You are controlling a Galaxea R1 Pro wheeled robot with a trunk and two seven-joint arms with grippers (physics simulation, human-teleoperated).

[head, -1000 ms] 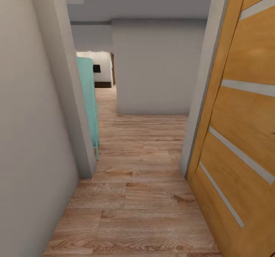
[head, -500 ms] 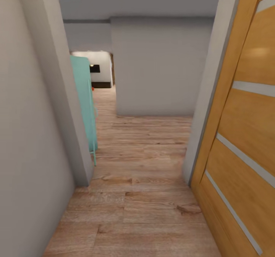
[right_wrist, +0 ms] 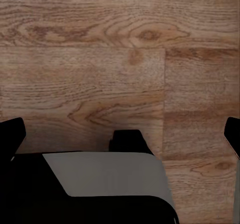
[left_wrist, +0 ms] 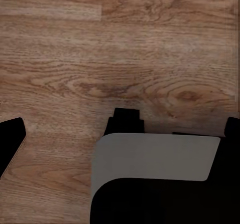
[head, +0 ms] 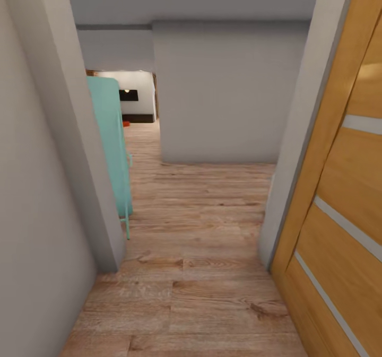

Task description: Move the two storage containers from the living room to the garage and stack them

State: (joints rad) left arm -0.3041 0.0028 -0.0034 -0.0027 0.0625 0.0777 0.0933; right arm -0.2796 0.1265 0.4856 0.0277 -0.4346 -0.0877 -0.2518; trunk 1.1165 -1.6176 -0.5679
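While both arms hang pointing down at the plank floor (left_wrist: 100, 49), we see the left hand (left_wrist: 120, 129) with its dark fingertips spread to either edge of its wrist view and nothing between them, so we read it as released and empty. The right hand (right_wrist: 120, 129) looks the same over the planks: tips wide apart, holding nothing. Under each wrist camera sits a grey and black part of our own body.

Ahead, we are in a narrow passage between a white wall (head: 37, 187) on our left and an orange-brown door (head: 339, 187) with pale slits on our right. Past the wall's corner stands a teal panel (head: 111, 145) on thin legs, then a grey wall block (head: 223, 92). Far off through an opening, a tiny orange-red spot (head: 126, 123) lies on the floor before a dark low cabinet (head: 139, 117); it may be one of the containers, though it is too small to tell.

We judge we are on the way to fetch them. The risks here are tight clearance: our base could clip the door edge or the wall corner, and the teal panel's legs jut into the path just beyond.
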